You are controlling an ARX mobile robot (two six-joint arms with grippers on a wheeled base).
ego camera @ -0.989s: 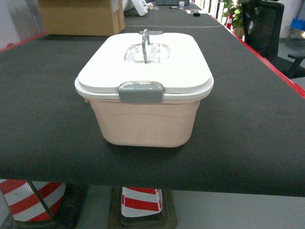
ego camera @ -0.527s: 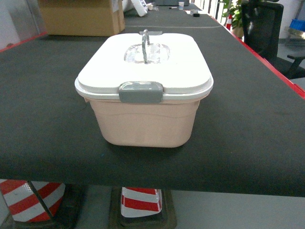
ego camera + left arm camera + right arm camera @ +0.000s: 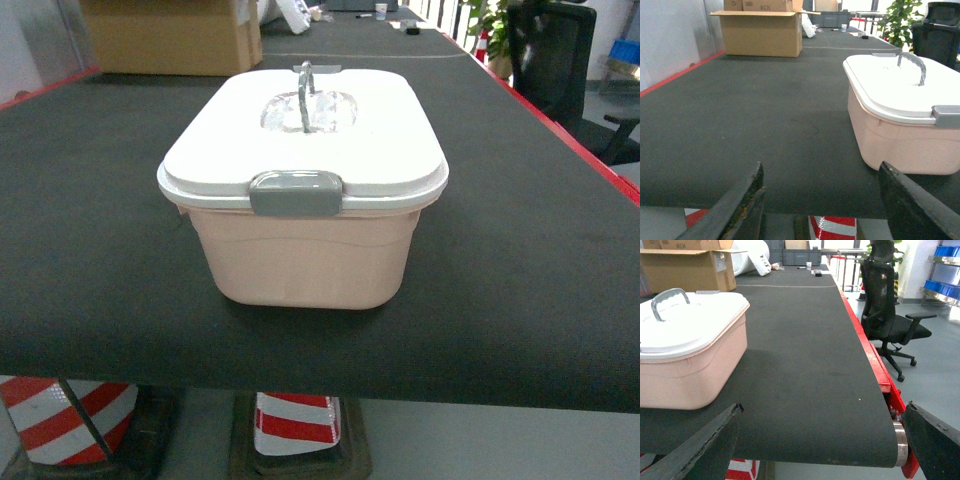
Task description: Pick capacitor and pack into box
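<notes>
The box [image 3: 303, 190] is sitting near the front edge of the black table [image 3: 90, 250], its white lid latched down. No capacitor is showing in any of the 3 views, so packing looks unstarted.

Only the wrist views are showing the left gripper [image 3: 822, 202] and right gripper [image 3: 822, 440], both spread wide and holding nothing, plus an office chair [image 3: 890, 320].
</notes>
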